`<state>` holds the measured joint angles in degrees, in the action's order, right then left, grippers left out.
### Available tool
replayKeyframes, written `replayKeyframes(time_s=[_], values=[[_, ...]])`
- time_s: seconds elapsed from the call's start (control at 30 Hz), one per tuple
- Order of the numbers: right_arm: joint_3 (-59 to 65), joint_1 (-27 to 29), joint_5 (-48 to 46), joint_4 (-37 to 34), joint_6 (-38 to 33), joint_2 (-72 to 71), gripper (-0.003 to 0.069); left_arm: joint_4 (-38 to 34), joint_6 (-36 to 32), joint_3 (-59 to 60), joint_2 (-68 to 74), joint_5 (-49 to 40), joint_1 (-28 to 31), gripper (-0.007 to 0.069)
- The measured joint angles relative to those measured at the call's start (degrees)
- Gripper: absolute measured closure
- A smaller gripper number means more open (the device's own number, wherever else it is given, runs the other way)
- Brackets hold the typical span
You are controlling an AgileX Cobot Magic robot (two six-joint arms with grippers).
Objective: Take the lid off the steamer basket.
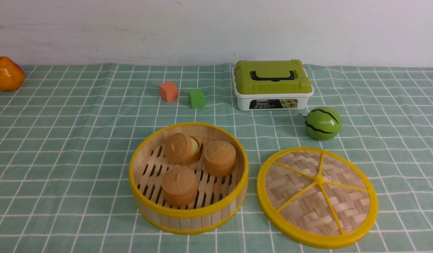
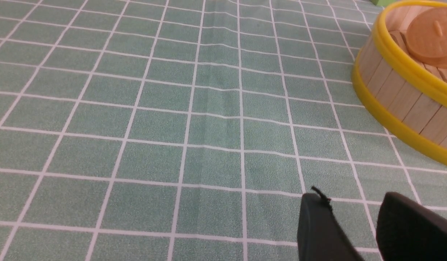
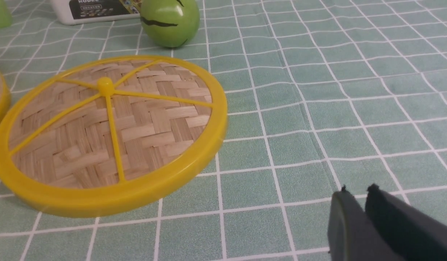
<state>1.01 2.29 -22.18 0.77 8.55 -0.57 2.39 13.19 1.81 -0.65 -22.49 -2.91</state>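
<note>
The steamer basket [image 1: 188,220] stands uncovered at the table's front middle, with three brown round cakes [image 1: 179,184] on its slatted floor. The lid [image 1: 307,207] lies flat on the cloth just to the basket's right, apart from it. Neither arm shows in the front view. My left gripper [image 2: 354,203] is open and empty over bare cloth, with the basket's wall [image 2: 397,98] off to one side. My right gripper [image 3: 356,192] is shut and empty over bare cloth, a short way from the lid [image 3: 111,134].
A white box with a green top [image 1: 272,84] stands behind the basket, with a toy watermelon [image 1: 322,123] beside it, near the lid's far edge. A red cube [image 1: 168,91] and a green cube [image 1: 196,98] sit behind the basket. A pear [image 1: 6,74] is at the far left.
</note>
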Motion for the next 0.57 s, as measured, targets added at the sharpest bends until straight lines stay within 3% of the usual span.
replayKeyframes(time_s=[0.57], values=[[0.0, 0.0, 0.0, 0.02, 0.0, 0.0, 0.0578, 0.0, 0.0, 0.0, 0.0, 0.0, 0.0, 0.0386]])
